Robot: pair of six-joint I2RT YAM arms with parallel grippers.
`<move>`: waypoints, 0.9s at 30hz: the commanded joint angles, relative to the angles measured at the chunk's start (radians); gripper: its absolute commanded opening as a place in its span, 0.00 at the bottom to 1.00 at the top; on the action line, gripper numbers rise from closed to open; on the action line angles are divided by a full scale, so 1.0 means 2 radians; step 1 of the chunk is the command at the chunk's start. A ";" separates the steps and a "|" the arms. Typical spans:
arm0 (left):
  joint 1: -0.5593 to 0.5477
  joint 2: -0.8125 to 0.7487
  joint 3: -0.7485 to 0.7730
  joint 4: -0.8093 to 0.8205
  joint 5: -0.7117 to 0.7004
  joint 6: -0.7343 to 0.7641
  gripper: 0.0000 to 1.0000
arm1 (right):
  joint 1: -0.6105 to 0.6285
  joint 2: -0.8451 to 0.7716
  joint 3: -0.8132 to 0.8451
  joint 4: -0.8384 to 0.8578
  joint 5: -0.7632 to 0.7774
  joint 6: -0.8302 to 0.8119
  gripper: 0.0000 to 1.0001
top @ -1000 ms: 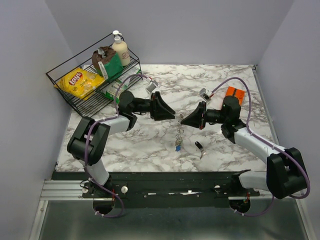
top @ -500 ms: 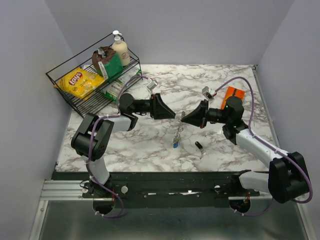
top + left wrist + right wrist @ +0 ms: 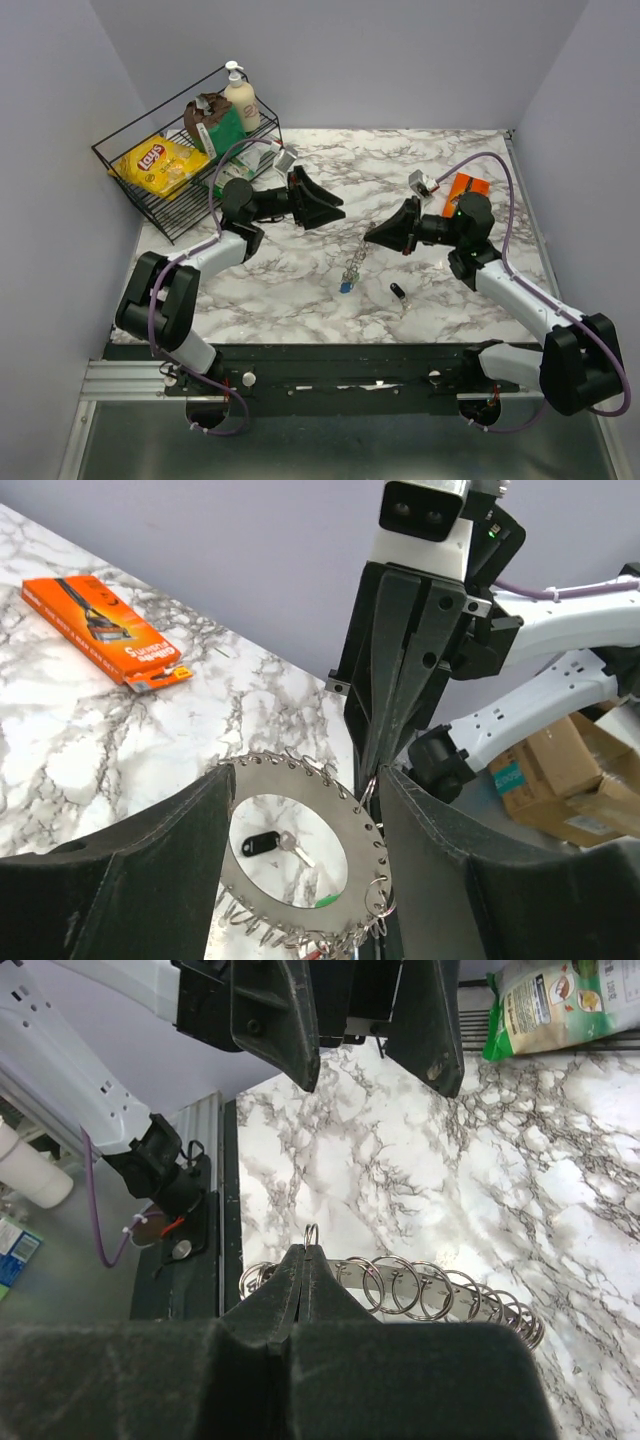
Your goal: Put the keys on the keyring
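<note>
Top external: basket [image 3: 190, 205] holds chips [image 3: 160, 163], bottle [image 3: 241, 100]; right fingers [image 3: 390, 233] pinch keyring [image 3: 352, 265].

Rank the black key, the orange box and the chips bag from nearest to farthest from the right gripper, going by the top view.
1. black key: just on the near side of the right gripper, slightly to its right.
2. orange box: farther back, on the right.
3. chips bag: far left, well beyond the other two.

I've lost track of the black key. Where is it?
Top view: the black key lies on the marble table, near-centre, just right of the keyring hanging from the right gripper.
</note>
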 commanded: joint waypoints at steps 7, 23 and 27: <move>-0.026 0.027 0.006 0.151 0.065 -0.083 0.64 | -0.001 -0.026 0.037 0.041 -0.027 0.025 0.01; -0.051 0.037 0.021 0.165 0.075 -0.094 0.49 | 0.000 -0.032 0.046 0.050 -0.019 0.036 0.01; -0.055 0.037 0.021 0.168 0.079 -0.096 0.44 | 0.000 -0.031 0.046 0.050 -0.017 0.036 0.01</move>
